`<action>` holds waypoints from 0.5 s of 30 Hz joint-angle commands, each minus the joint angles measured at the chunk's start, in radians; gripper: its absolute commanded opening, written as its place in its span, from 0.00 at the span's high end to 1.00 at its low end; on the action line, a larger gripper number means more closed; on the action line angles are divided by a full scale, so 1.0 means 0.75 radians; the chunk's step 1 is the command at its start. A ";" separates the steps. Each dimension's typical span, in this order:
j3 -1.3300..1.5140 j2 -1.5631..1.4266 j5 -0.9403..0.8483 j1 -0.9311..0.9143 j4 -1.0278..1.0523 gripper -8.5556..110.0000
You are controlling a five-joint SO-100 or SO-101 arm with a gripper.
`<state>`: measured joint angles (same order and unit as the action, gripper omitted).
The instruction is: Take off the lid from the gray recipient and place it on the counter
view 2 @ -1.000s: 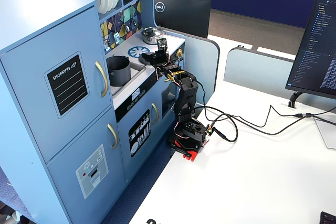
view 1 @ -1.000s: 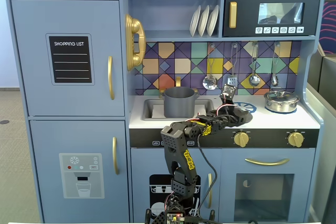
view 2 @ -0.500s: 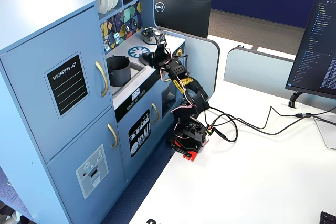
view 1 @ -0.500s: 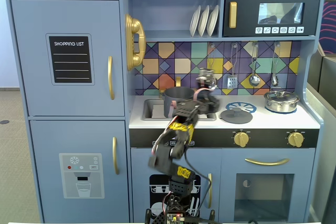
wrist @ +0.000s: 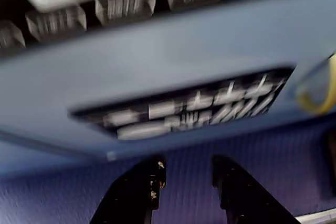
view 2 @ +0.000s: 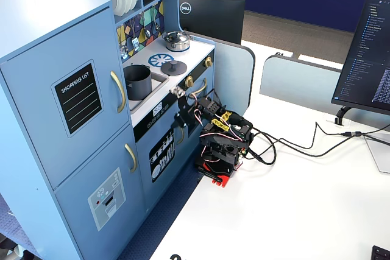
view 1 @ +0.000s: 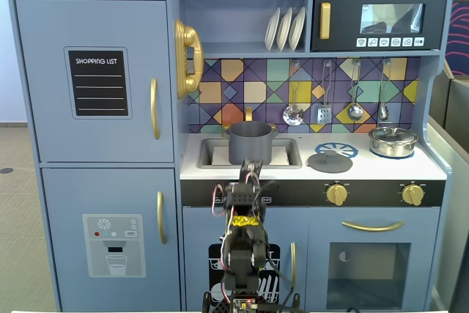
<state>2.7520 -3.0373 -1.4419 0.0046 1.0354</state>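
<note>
arm (view 1: 245, 243) folded low, hand (wrist: 185, 174) empty, parted

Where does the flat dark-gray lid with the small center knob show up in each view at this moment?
A fixed view: the flat round dark-gray lid lies on the white counter, right of the gray pot.
Another fixed view: the lid lies beyond the pot.
Wrist view: not in it; only blurred blue cabinet front and the gripper.
Shared landmark: the shiny silver pot.
</note>
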 commanded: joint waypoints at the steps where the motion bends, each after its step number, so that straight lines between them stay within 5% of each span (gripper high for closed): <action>1: 0.123 -0.098 -0.037 0.057 -0.104 0.93; 8: 0.323 -0.184 -0.157 0.084 -0.164 0.93; 15: 0.333 -0.186 -0.348 0.029 0.237 0.93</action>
<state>3.0127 -3.1738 -1.6506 0.0506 1.0738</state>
